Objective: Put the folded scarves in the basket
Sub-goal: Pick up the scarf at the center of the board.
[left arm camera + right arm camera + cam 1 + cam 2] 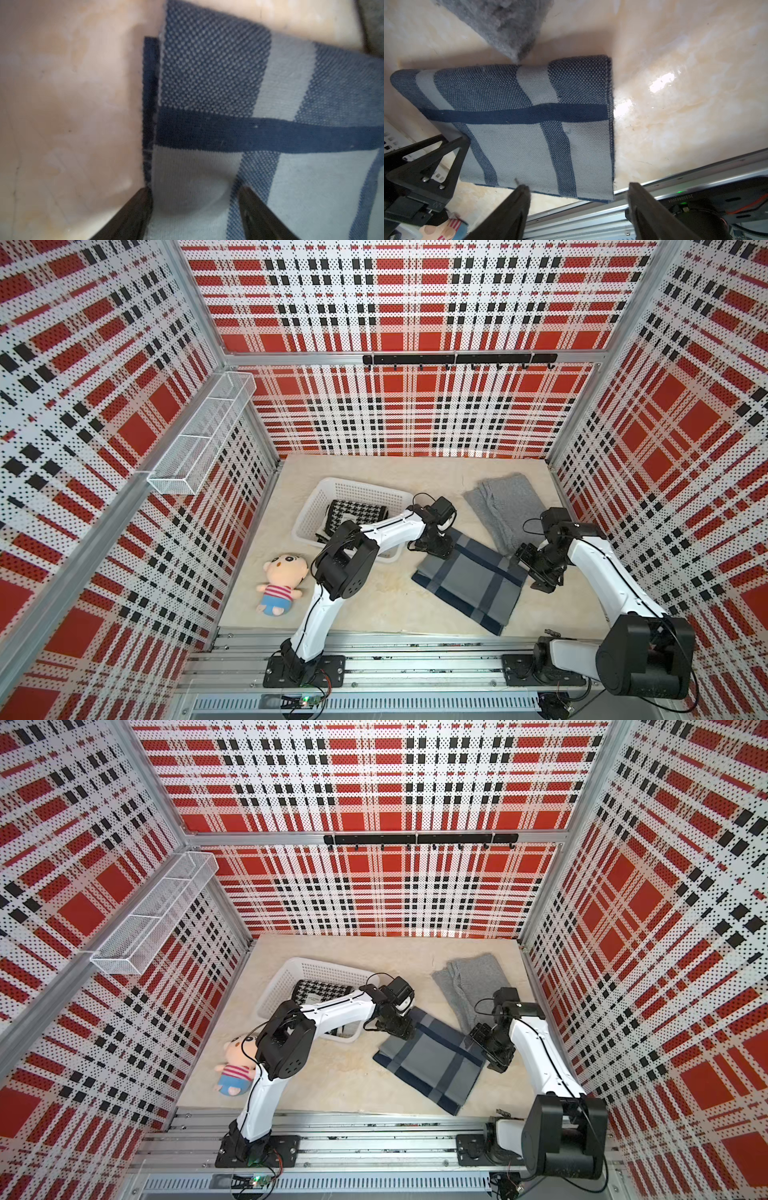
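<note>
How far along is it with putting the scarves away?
Done: a black-and-white houndstooth scarf lies in the white perforated plastic basket. In hand: nothing is gripped; the left gripper and right gripper stand open at edges of the folded blue-and-grey plaid scarf. Left: gripping it and carrying it to the basket; a fuzzy grey scarf also lies outside.

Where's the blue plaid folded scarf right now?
The blue plaid scarf lies flat on the table in both top views, right of the basket, in front of the grey scarf, between the left gripper and right gripper.
</note>
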